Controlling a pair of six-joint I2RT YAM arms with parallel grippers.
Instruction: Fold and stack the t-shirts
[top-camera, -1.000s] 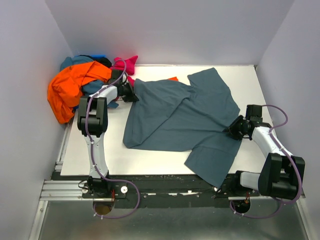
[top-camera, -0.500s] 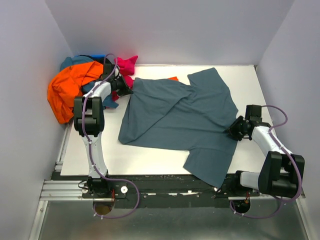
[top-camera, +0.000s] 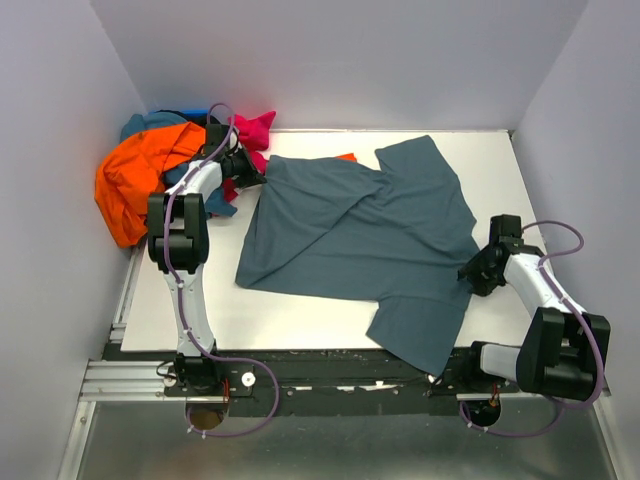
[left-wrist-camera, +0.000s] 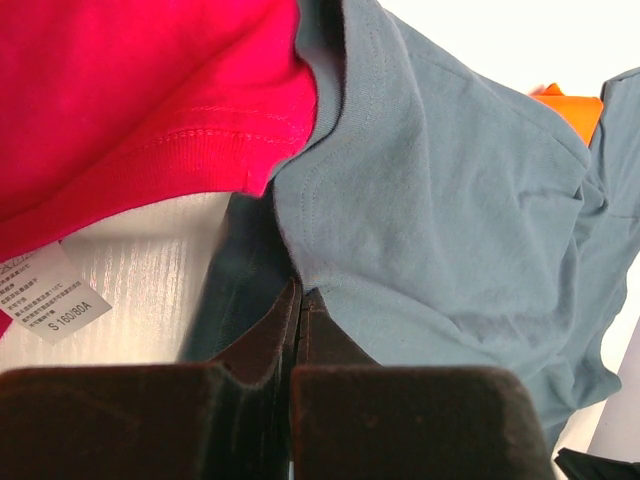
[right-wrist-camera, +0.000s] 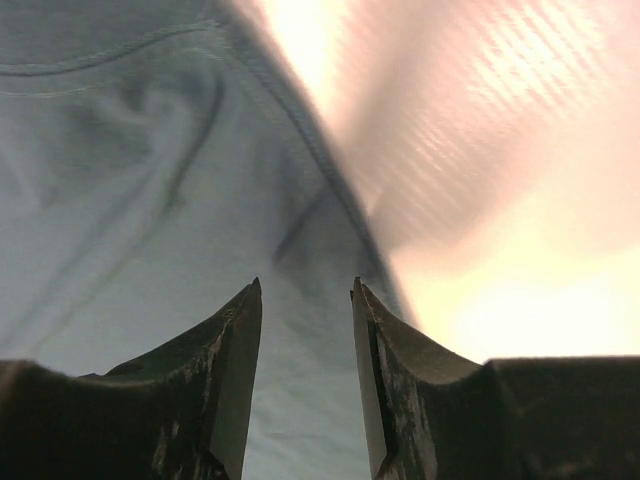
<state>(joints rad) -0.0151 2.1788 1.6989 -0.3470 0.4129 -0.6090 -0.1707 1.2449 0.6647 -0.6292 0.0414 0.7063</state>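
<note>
Left gripper (left-wrist-camera: 302, 298): clamped tight on the edge of the grey shirt (top-camera: 360, 235). The pink shirt (left-wrist-camera: 130, 90) lies just beyond my fingertips to the left, with the orange shirt (top-camera: 130, 185) heaped farther left. Right gripper (right-wrist-camera: 306, 292): jaws parted above the grey hem, holding nothing. The grey shirt lies rumpled between my grippers on the white table (top-camera: 500, 165). Pale lilac walls (top-camera: 350, 60) close in three sides.

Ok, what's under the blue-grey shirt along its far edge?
A corner of orange cloth pokes out from under the blue-grey shirt at the far edge. By the left fingers, the magenta shirt meets its bottom hem. How far either runs underneath is covered.
</note>
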